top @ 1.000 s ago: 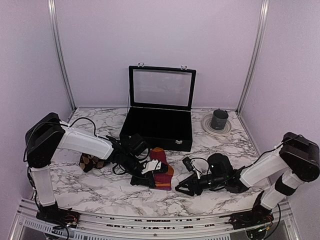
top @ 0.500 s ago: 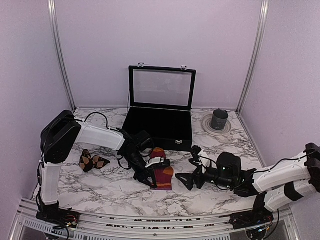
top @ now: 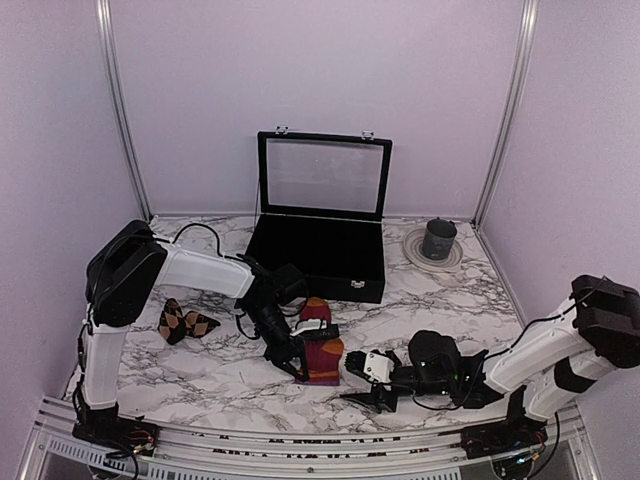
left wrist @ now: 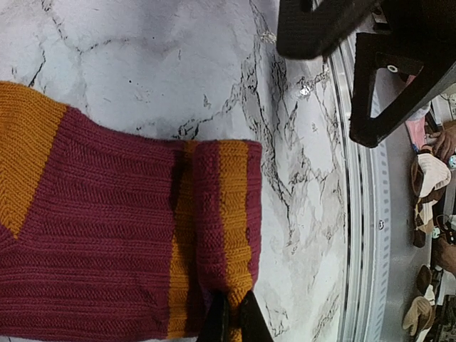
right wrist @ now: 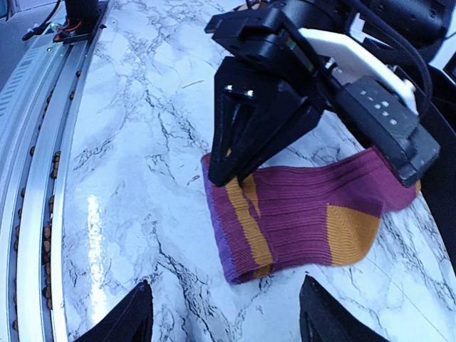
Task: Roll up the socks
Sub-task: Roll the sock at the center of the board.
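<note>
The red sock (top: 325, 352) is a ribbed knit, magenta with an orange stripe by the cuff and an orange heel patch, lying flat on the glossy marble-patterned table (top: 200, 375) at near centre. Its long axis runs roughly near to far, cuff end nearest the arms and the other end pointing toward the case (top: 320, 250). The cuff is doubled over on itself into a short, thick fold, with a purple edge showing along the crease. The left gripper (left wrist: 233, 322) has its black fingers pinched together on that folded cuff edge. The right gripper (right wrist: 229, 319) sits low over the table just right of the sock, fingers spread apart and holding nothing. The argyle sock (top: 182, 322), dark with tan diamonds, lies crumpled well to the left. The case is black, box-shaped, its glazed lid standing upright. At far right a dark cup (top: 438, 238) stands on a round pale plate (top: 412, 250).
</note>
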